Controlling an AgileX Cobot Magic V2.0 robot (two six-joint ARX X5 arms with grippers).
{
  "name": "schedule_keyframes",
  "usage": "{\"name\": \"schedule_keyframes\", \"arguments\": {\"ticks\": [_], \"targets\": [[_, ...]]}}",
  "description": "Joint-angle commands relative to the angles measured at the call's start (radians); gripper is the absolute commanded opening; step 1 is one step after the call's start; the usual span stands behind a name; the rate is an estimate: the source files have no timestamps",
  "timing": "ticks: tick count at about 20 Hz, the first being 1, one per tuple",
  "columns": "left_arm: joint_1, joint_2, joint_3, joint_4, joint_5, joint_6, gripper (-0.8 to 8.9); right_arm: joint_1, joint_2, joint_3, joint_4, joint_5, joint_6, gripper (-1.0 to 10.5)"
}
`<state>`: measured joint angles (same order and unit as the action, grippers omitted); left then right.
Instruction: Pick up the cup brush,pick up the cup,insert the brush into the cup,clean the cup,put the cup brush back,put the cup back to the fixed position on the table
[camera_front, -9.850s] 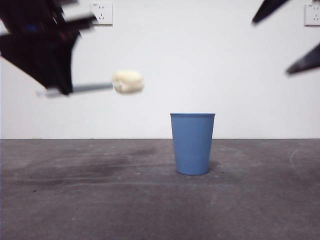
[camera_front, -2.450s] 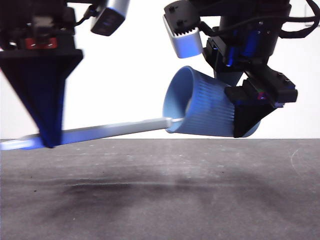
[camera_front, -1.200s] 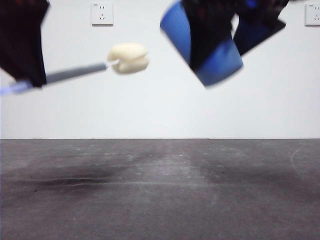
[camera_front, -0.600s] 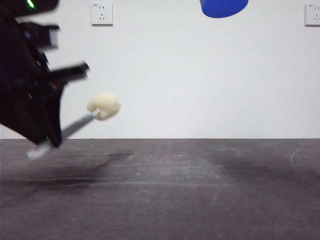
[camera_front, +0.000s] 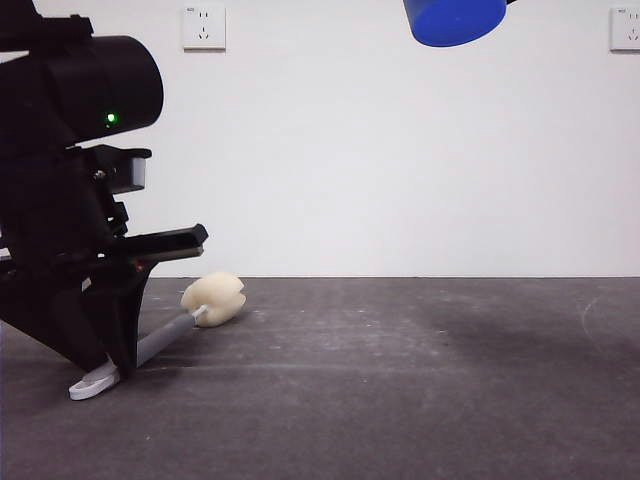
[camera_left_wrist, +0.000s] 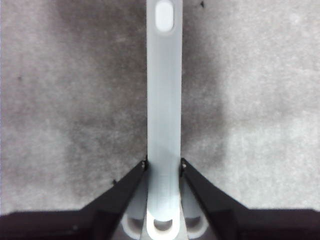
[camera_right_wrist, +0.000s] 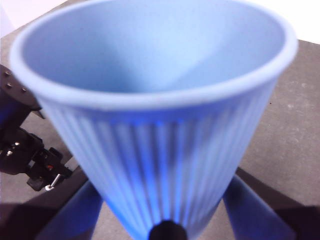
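one cup (camera_right_wrist: 155, 125), nothing visible inside, in right end effector (camera_right_wrist: 162, 220).

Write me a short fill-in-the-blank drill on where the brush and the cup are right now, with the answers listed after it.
1. The left claw is shut on the handle of the cup ____.
2. The brush's sponge head and white looped end rest on the ____.
3. The right claw holds the blue ____ high above the table.

Missing words: brush; table; cup
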<state>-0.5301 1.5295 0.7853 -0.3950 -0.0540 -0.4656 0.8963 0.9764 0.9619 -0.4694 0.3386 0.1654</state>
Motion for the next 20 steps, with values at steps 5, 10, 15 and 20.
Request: {"name": "schedule_keyframes", "arguments": {"ticks": [5, 10, 15, 20], "targets": [[0.004, 0.061, -0.012, -0.023, 0.019, -0.040, 0.16, 0.001, -0.002, 0.000, 0.011, -0.026, 0.010, -0.2], [0.006, 0.054, -0.012, -0.032, 0.092, -0.040, 5.09, 0.001, -0.002, 0.000, 0.008, -0.026, 0.001, -0.2], [0.006, -0.020, -0.011, -0.045, 0.110, -0.037, 5.09, 0.001, -0.001, 0.000, 0.021, -0.024, -0.045, -0.2], [0.006, -0.188, -0.011, -0.049, 0.110, -0.005, 5.09, -0.013, 0.000, -0.106, 0.185, -0.026, -0.090, -0.2]]}}
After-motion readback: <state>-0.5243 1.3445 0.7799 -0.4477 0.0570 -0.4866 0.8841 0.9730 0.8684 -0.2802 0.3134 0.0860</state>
